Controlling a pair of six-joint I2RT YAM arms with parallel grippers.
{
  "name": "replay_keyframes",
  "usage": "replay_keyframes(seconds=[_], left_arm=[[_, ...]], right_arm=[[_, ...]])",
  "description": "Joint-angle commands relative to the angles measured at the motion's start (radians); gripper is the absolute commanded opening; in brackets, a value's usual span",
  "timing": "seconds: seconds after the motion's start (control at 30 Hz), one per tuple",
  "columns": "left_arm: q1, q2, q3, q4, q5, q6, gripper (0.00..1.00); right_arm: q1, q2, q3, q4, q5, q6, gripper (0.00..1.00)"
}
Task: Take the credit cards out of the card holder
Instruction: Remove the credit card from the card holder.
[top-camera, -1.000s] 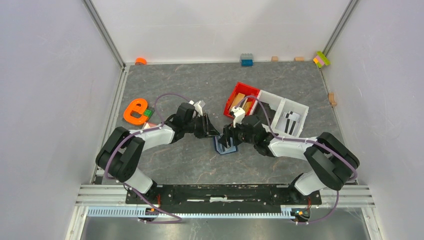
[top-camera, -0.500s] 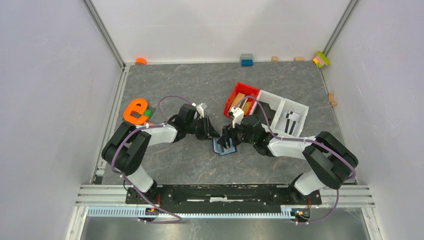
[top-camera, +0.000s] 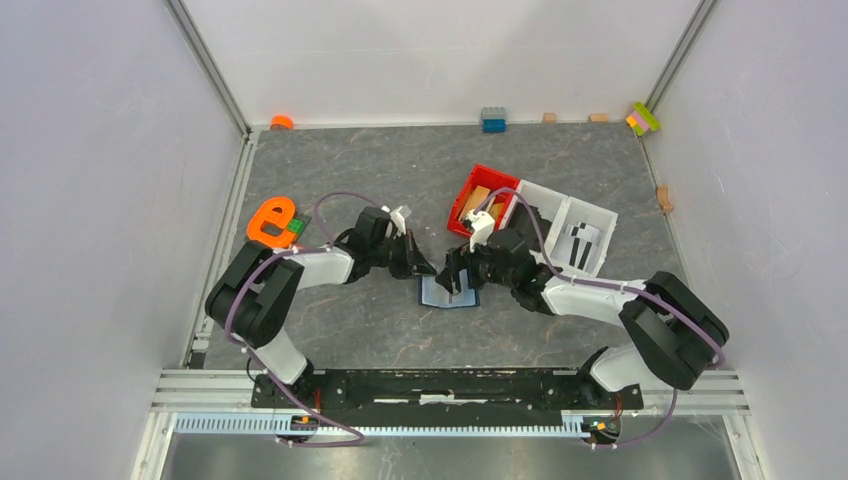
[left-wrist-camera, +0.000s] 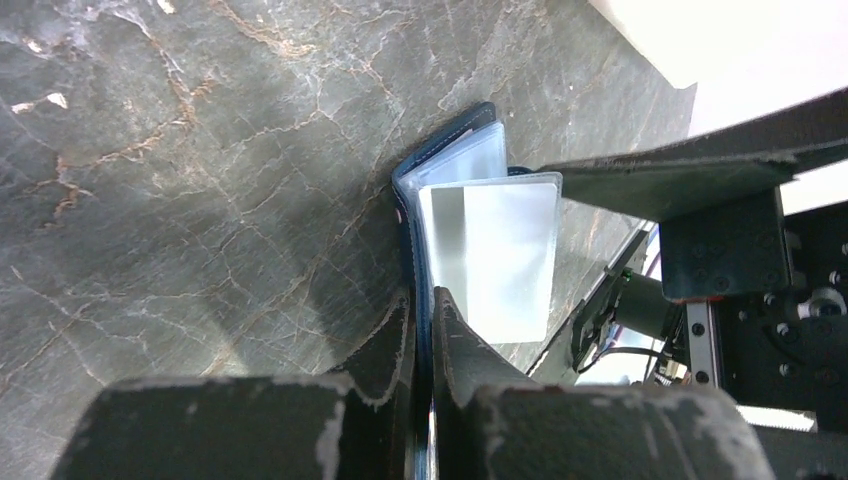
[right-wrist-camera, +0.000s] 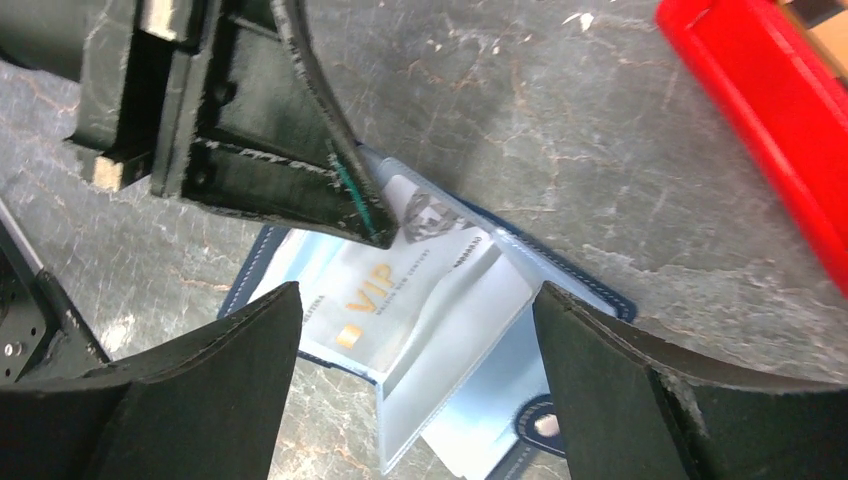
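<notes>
Card holder (top-camera: 448, 292) is held open, tilted up off the grey marbled desk (top-camera: 380, 160), about midway between my two arms, navy cover down and the lighter blue inside facing up. My left end effector (top-camera: 422, 268) comes in at the holder's left edge. In the left wrist view its fingers (left-wrist-camera: 385, 335) are pressed nearly together, with a thin navy edge of the holder pinched between them. My right end effector (right-wrist-camera: 415, 300) hangs directly over the holder, fingers spread wide, one on each side of it and touching nothing that I can see. One credit card (right-wrist-camera: 400, 290) shows in the holder, pale, with gold "VIP" lettering. It sits inside a clear sleeve (right-wrist-camera: 450, 390) that is lifted slightly off the holder's inner face. The tip of the left finger meets that sleeve at the card's upper corner. I cannot tell whether more cards lie underneath. Snap tab (right-wrist-camera: 540, 425) is at the holder's near right corner. Beyond the holder and to its right sits a red tray (top-camera: 470, 190), with a white tray (top-camera: 598, 212) just beside it, farther right. Well to the holder's left lies an orange letter-shaped piece (top-camera: 270, 222).
</notes>
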Motion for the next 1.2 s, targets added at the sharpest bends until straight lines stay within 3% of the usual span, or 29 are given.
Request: replay_keyframes(seconds=[0.0, 0.17, 0.3, 0.5, 0.63, 0.93, 1.17], left_arm=[[-0.001, -0.086, -0.023, 0.077, 0.018, -0.001, 0.02], [0.000, -0.197, -0.068, 0.119, 0.003, 0.006, 0.02], [0.006, -0.295, -0.123, 0.188, -0.006, -0.004, 0.02], [0.022, -0.432, -0.201, 0.302, -0.004, -0.034, 0.02], [0.038, -0.513, -0.257, 0.373, -0.021, -0.066, 0.02], [0.059, -0.634, -0.327, 0.453, -0.045, -0.102, 0.02], [0.061, -0.659, -0.358, 0.568, -0.005, -0.147, 0.02]], right_arm=[[-0.033, -0.061, 0.003, -0.031, 0.072, -0.004, 0.91], [-0.071, -0.141, -0.041, -0.002, 0.050, -0.014, 0.98], [-0.109, -0.228, -0.079, 0.013, 0.048, -0.027, 0.98], [-0.198, -0.400, -0.240, 0.234, -0.118, 0.027, 0.98], [-0.214, -0.467, -0.271, 0.274, -0.147, 0.033, 0.98], [-0.214, -0.345, -0.328, 0.566, -0.328, 0.168, 0.98], [-0.213, -0.272, -0.321, 0.630, -0.371, 0.213, 0.98]])
